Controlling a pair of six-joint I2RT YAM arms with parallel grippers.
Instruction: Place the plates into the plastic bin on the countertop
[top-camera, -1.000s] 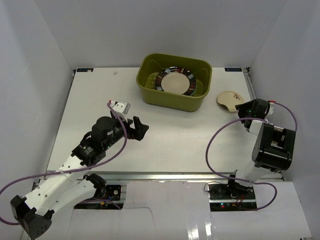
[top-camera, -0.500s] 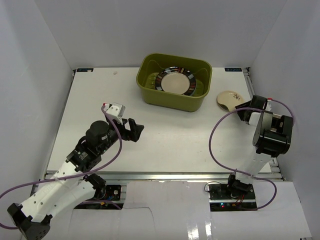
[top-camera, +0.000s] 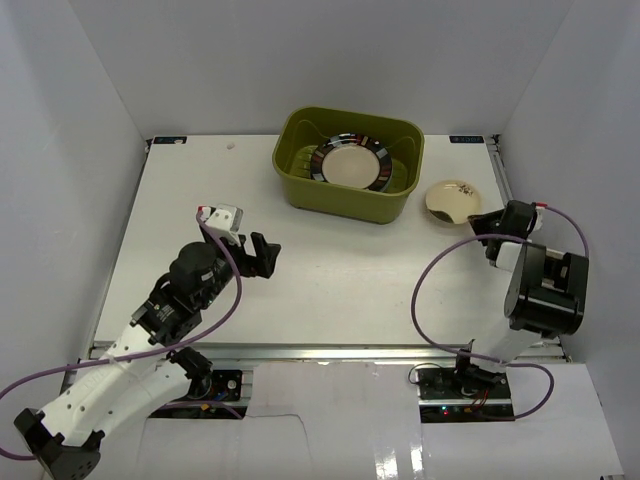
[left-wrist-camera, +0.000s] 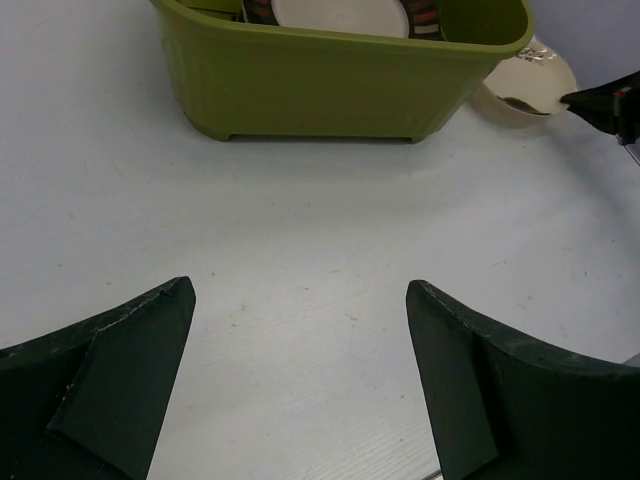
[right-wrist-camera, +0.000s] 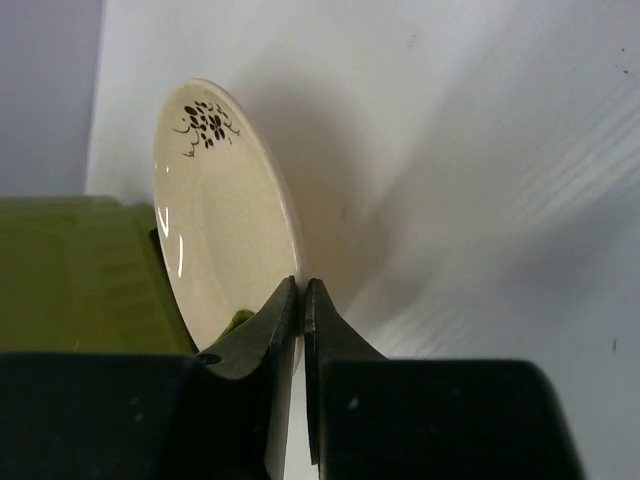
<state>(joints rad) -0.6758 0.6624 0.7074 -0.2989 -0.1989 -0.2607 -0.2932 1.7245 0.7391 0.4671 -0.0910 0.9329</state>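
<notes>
A small cream plate (top-camera: 450, 199) (right-wrist-camera: 215, 230) with a dark floral mark is tilted up off the white countertop (top-camera: 330, 280), right of the olive-green plastic bin (top-camera: 350, 195) (left-wrist-camera: 340, 85). My right gripper (top-camera: 487, 216) (right-wrist-camera: 302, 290) is shut on its near rim. Inside the bin lies a dark-rimmed beige plate (top-camera: 350, 164) on top of others that are mostly hidden. My left gripper (top-camera: 262, 255) (left-wrist-camera: 300, 300) is open over the bare countertop, left of and nearer than the bin, holding nothing.
White walls enclose the countertop on the left, back and right. A metal rail (top-camera: 330, 350) runs along the near edge. Purple cables (top-camera: 430, 290) loop beside both arms.
My right gripper has closed on the small cream plate's rim and lifted it, tilting it toward the bin. The left arm has moved slightly to the left.
</notes>
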